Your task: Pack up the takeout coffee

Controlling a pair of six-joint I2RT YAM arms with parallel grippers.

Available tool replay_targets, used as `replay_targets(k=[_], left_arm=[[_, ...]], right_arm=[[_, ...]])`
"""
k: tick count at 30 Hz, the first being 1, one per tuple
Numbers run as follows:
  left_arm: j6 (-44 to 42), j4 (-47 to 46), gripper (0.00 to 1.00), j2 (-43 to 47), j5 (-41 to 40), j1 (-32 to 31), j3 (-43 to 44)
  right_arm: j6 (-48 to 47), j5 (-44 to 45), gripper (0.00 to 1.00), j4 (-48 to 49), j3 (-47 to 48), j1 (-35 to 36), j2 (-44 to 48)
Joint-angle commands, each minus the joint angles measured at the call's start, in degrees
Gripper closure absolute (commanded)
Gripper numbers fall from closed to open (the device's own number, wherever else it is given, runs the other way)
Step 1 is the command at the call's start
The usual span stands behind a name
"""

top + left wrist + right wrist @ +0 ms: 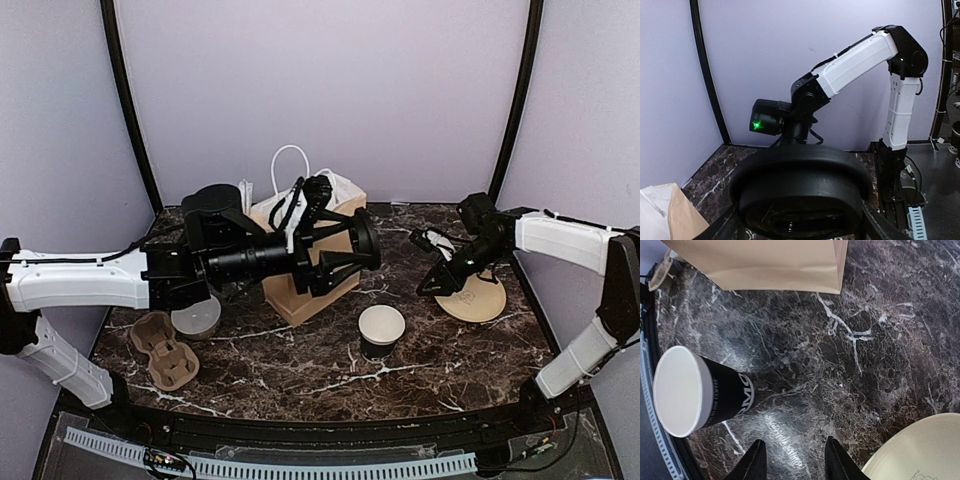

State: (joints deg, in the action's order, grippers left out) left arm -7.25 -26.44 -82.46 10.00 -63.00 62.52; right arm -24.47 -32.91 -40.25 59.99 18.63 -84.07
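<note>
From above, the left fingers (pixel 340 245) are seen clamped on the black lid (pixel 366 240) beside the paper bag (pixel 290 295); the right fingers (pixel 432 283) hang parted, empty, near the coffee cup (pixel 381 326) on the bench (pixel 300 350). At the left wrist, the lid (pixel 800 200) fills the foreground. At the right wrist, the cup (pixel 690 390) is shown empty, left of the fingers (pixel 757 460).

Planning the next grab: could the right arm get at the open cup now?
Likely yes: the right pincer is open, empty, and only bare marble lies between it and the cup.

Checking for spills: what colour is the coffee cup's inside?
The cup is white inside; right wrist view.
</note>
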Motion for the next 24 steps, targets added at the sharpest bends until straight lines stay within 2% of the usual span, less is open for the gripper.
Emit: replay_targets(k=[1, 7, 9, 12, 18, 24], left_arm=[[4.6, 23.3, 0.29, 4.8, 4.2, -0.5, 2.1], [3.4, 46.4, 0.29, 6.7, 1.0, -1.2, 9.7], [2.8, 51.0, 0.3, 7.2, -0.1, -1.2, 11.8], [3.1, 52.9, 0.31, 8.8, -3.6, -1.3, 12.3], [3.3, 54.3, 0.31, 10.7, -3.4, -1.4, 12.8], [0.6, 64.9, 0.32, 6.0, -1.7, -1.5, 19.2]], right_arm=[[0.8, 8.9, 0.63, 4.7, 2.0, 3.5, -5.3], [-0.9, 8.5, 0.69, 3.9, 4.0, 7.8, -15.2], [-1.8, 7.3, 0.7, 4.3, 3.6, 9.2, -17.3], [-2.3, 8.7, 0.7, 4.4, 3.6, 11.7, -19.8], [-2.9, 7.9, 0.72, 3.0, 3.8, 15.9, -22.9], [-3.2, 3.5, 0.72, 0.5, 5.4, 19.2, -24.8]])
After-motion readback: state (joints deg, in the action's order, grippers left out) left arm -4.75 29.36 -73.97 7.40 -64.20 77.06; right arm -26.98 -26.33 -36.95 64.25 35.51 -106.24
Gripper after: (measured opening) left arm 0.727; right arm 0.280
